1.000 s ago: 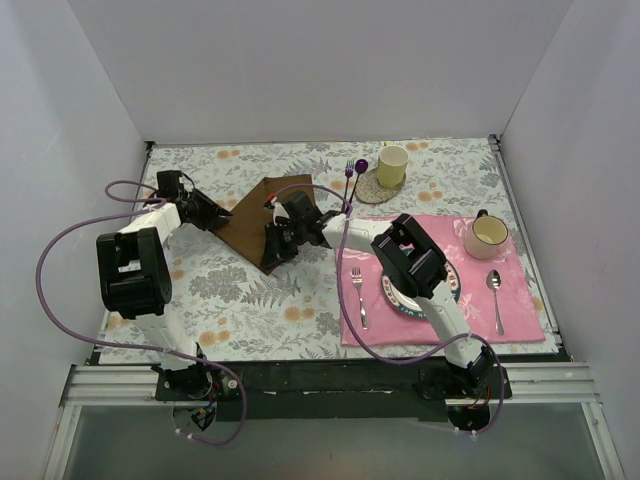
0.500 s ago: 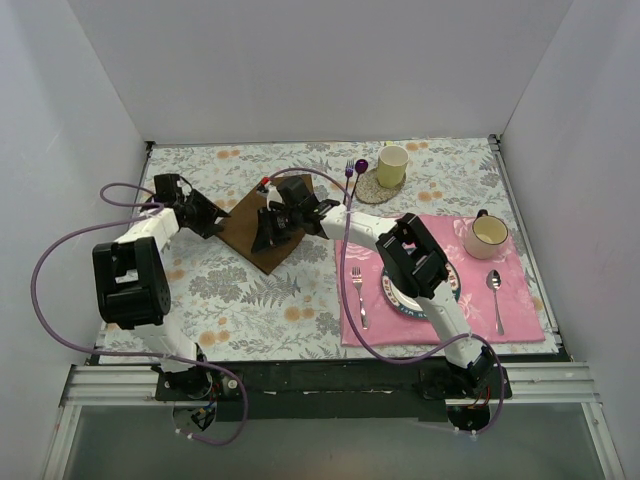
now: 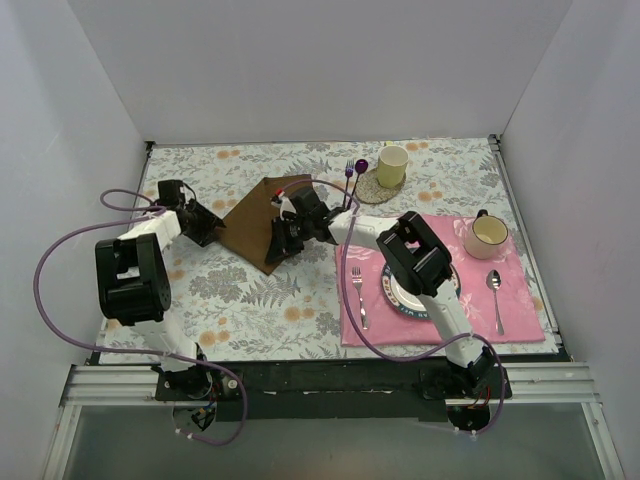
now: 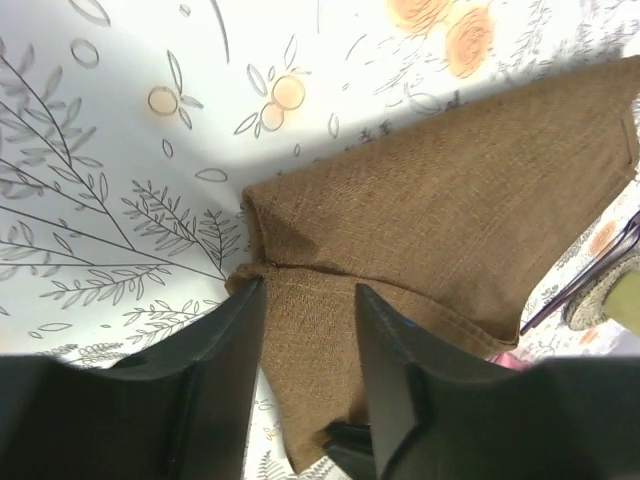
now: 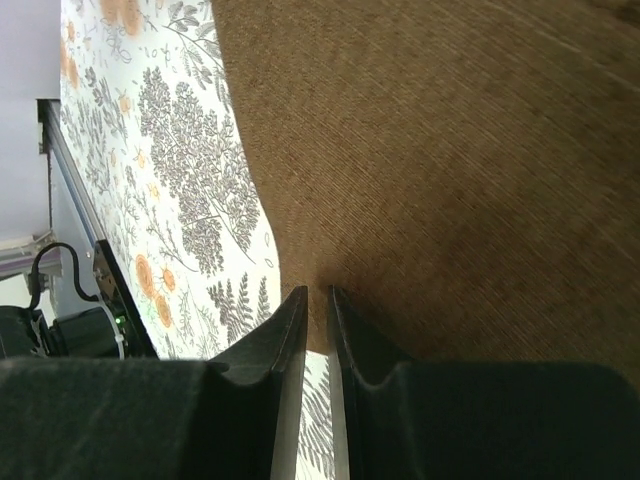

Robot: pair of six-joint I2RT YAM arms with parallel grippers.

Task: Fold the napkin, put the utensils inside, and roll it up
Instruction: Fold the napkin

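Observation:
The dark brown napkin point(image 3: 250, 222) lies creased on the floral tablecloth, left of centre. My left gripper point(image 3: 212, 228) is at its left corner, open, and the cloth point(image 4: 450, 220) lies flat under and between the spread fingers point(image 4: 240, 340). My right gripper point(image 3: 277, 250) is shut on the napkin's near edge point(image 5: 450, 150), the cloth flat under the fingertips point(image 5: 295, 300). A metal fork point(image 3: 358, 297) and a spoon point(image 3: 495, 290) lie on the pink mat point(image 3: 520, 320). Two purple-handled utensils point(image 3: 351, 172) lie by the cup.
A plate point(image 3: 452, 290) sits on the pink mat under the right arm, with a mug point(image 3: 487, 235) at the mat's far right corner. A pale cup point(image 3: 392, 163) stands on a round coaster behind. White walls close the table on three sides.
My left jaws have spread apart and let go of the napkin's left corner. My right gripper is nearly where it was, still shut on the cloth.

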